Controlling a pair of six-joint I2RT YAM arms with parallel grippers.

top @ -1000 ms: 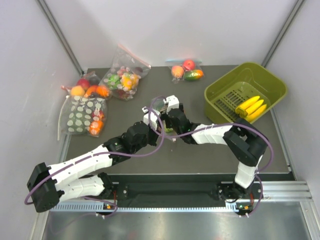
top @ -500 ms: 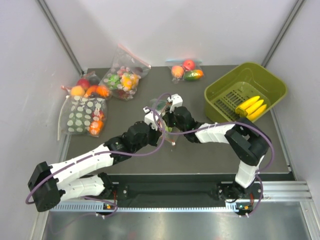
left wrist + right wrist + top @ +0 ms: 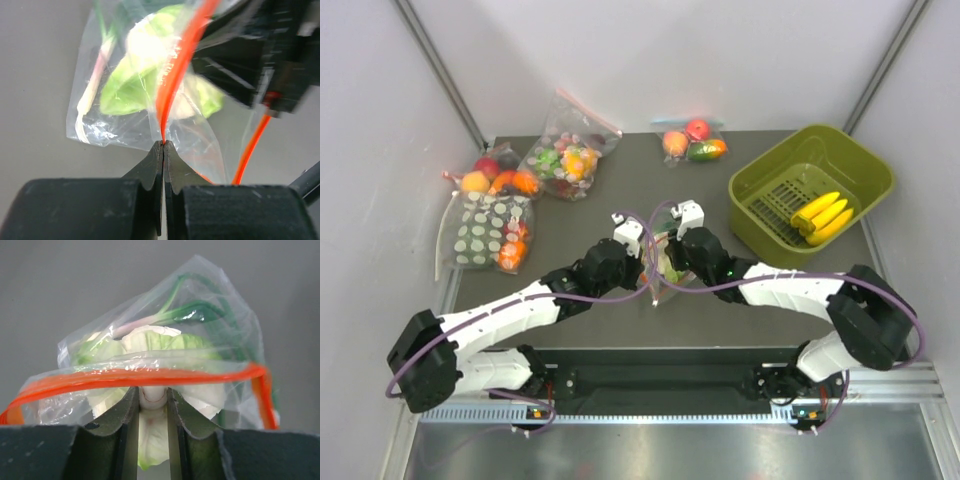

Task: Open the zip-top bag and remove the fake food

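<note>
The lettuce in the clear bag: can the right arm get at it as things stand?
Probably yes. The left hand pinches the orange strip of the bag, and the right hand grips the white stem of the lettuce. Whether plastic lies between is unclear.

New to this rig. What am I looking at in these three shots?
Two robot arms, left and right, share a dark table. The wide picture looks down from above and behind them; the close-ups come from a camera on each wrist. The left fingers are shut on the red zip strip of a clear bag. The right fingers appear to pinch the lettuce by its pale base at the bag's mouth. Yellow bananas lie in a green basket on the right. Other bags of fake food sit along the back and left.
</note>
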